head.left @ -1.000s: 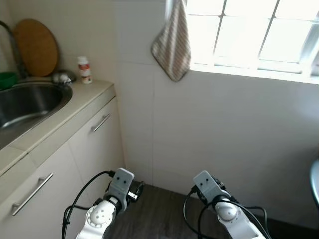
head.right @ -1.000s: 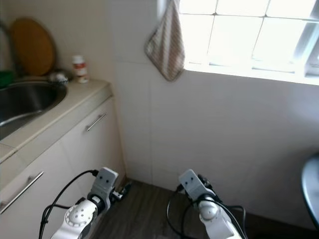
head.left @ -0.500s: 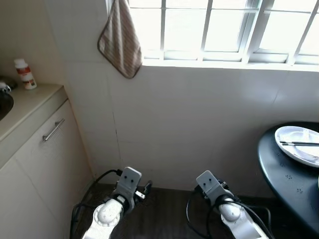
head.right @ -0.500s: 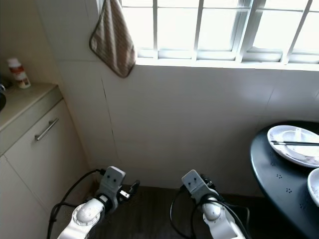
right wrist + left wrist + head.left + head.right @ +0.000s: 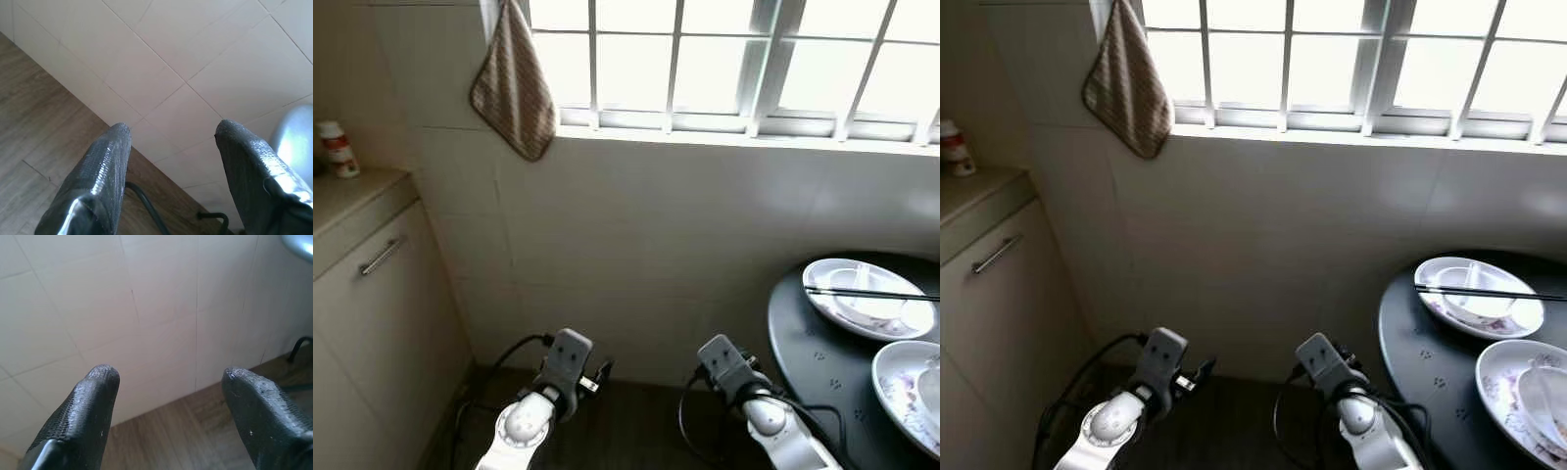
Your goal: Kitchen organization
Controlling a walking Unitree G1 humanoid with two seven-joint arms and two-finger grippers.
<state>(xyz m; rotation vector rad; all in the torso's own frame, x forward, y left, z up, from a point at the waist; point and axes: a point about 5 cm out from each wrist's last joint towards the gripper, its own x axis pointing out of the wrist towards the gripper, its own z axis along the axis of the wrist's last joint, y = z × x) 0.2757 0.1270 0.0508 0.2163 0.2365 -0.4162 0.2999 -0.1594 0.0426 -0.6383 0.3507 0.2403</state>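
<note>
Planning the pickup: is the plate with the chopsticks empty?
Not empty: the plate holds a small bowl, with chopsticks laid across. Food cannot be told.

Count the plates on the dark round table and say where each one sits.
2. One plate, with chopsticks across it, sits nearer the window; another plate sits nearer the robot, cut off by the frame. More may lie beyond view.

Striped cloth hangs beside the window, perhaps hooked.

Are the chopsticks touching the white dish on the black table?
Touching. In the left eye view the chopsticks lie flat across the white dish, resting on its rim on both sides, on the black table.
</note>
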